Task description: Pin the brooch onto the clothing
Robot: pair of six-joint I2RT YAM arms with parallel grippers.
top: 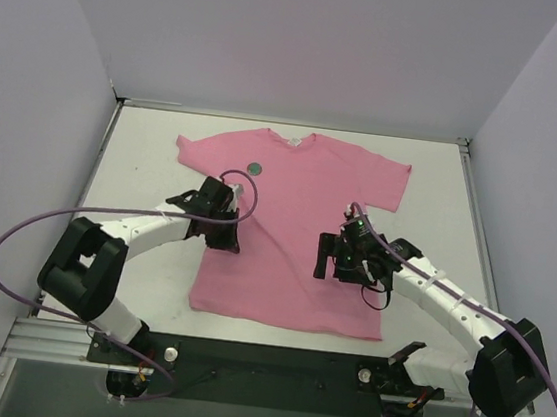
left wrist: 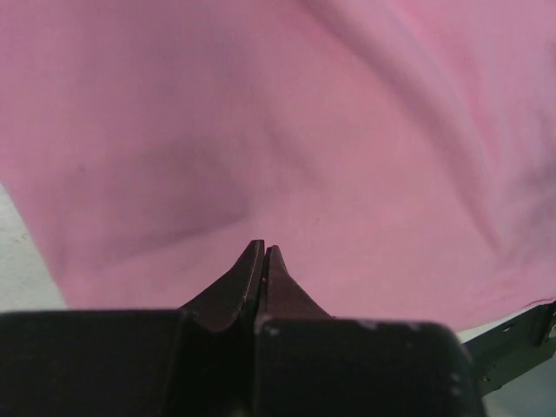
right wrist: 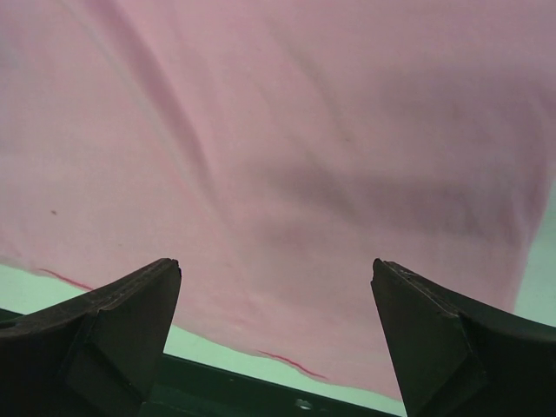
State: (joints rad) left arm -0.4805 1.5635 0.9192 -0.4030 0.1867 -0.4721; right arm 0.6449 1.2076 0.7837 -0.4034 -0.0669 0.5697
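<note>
Near edge: both arms reach forward from their bases over the white table [top: 144, 153].

Left gripper [left wrist: 263, 252]: positioned low over the left half of the pink T-shirt [top: 297, 221], close to its left side edge. The jaws are pressed together, with the tips meeting and no gap visible. The tips sit at the fabric, where a soft crease spreads outward. It cannot be told whether any cloth is caught between them.

Right gripper [right wrist: 274, 265]: positioned over the right half of the garment, toward the hem [right wrist: 291, 365]. The jaws are spread wide and hold nothing. Pink fabric shows in the gap between them. The wrist view does not settle whether the fingers touch the cloth.

T-shirt: lies spread on the table with the hem toward the arms, the neck away from them and both short sleeves out to the sides. There are light wrinkles across the body.

Brooch [top: 253, 167]: a small dark round disc on the upper left chest of the T-shirt, just below the neckline and to its left. It is beyond the left gripper and apart from it. It cannot be told whether it is fastened or merely resting.

Neck label [top: 293, 142]: a small white label at the collar, at the far end of the garment.
</note>
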